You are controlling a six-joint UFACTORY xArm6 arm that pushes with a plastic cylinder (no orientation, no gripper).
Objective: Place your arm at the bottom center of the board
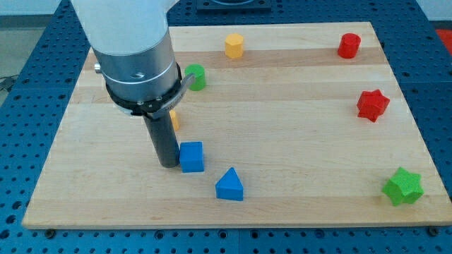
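Note:
My tip (168, 164) rests on the wooden board (282, 141) at the lower left of centre. It sits right beside the left face of a blue cube (191, 156). A blue triangular block (229, 185) lies below and right of the cube. An orange block (174, 118) is mostly hidden behind the rod. A green cylinder (195, 77) sits just right of the arm's body (134, 49).
A yellow hexagonal block (234, 45) lies at the view's top centre. A red cylinder (348, 45) is at the top right, a red star (372, 105) at the right, a green star (402, 186) at the bottom right.

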